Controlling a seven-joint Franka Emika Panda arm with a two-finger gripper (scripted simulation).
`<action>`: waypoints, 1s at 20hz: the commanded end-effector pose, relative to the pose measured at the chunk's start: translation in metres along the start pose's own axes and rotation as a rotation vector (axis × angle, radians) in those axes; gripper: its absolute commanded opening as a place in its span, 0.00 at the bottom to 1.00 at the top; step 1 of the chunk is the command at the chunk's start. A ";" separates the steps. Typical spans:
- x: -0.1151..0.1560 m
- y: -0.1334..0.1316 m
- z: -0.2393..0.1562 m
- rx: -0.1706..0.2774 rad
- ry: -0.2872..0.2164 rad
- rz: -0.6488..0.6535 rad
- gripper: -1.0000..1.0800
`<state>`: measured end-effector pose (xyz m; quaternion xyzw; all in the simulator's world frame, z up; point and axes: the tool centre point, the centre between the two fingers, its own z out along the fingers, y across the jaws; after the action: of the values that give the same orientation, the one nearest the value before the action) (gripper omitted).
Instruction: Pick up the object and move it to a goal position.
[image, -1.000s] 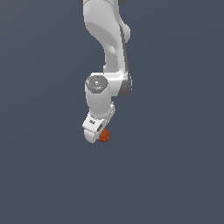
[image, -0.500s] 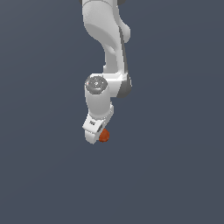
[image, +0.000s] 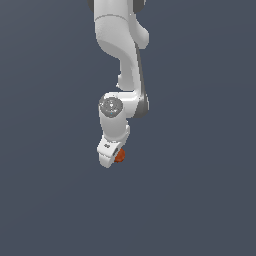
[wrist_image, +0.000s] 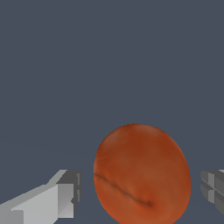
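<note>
Sitting between one open gripper's (wrist_image: 140, 192) fingers: one ball (wrist_image: 142, 174).

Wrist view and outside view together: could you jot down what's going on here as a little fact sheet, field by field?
Object: reddish-orange ball, round, with a dark streak
Gripper: white gripper, open, one finger on each side of the ball
Contact: gaps show between the ball and both fingers
Arm: white arm reaching down from above
Surroundings: plain dark grey surface, nothing else visible
Goal position: no marker visible
</note>
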<state>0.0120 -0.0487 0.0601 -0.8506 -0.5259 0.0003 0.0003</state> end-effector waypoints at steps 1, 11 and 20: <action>0.000 0.000 0.009 -0.001 0.000 -0.001 0.96; 0.000 0.001 0.013 -0.001 0.000 -0.001 0.00; 0.001 0.001 0.007 -0.002 0.000 0.000 0.00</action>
<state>0.0126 -0.0490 0.0490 -0.8505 -0.5260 0.0008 0.0005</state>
